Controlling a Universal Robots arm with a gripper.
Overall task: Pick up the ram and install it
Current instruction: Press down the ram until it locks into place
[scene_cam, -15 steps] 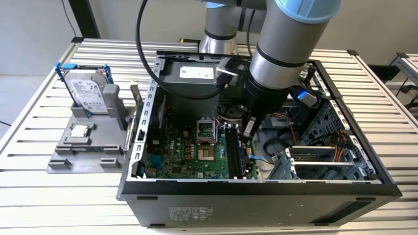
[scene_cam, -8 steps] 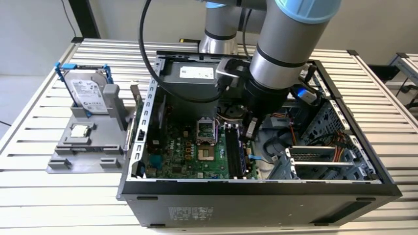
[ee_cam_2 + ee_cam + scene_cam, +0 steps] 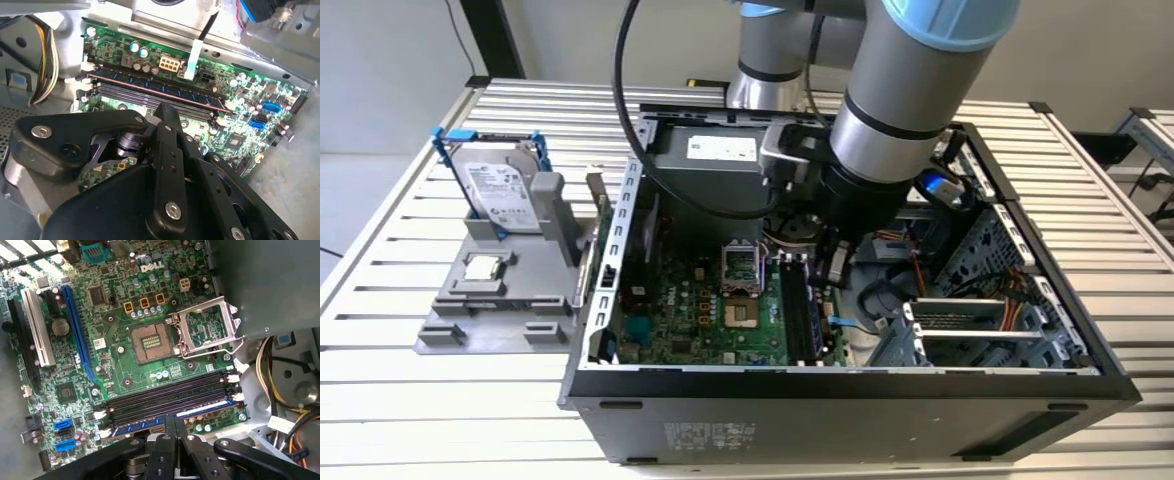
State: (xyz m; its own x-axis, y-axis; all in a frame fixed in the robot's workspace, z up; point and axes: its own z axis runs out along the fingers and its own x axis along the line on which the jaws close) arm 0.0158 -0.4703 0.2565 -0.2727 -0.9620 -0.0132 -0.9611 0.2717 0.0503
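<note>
the gripper [image 3: 834,262] is down inside the open computer case [image 3: 854,385], over the memory slots [image 3: 167,399] near the motherboard's [image 3: 115,365] edge. in the first wrist view its fingers [image 3: 170,432] meet closed just above the ram [image 3: 150,426], a blue-edged stick seated in the outermost slot. the second wrist view shows that ram standing upright along its slot (latches at both ends). the exterior view adds a hard drive [image 3: 494,190] on a grey stand beside the case.

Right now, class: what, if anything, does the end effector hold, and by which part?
Cannot be told: the end effector is over the ram, standing in its slot, at mid-length of its top edge.
</note>
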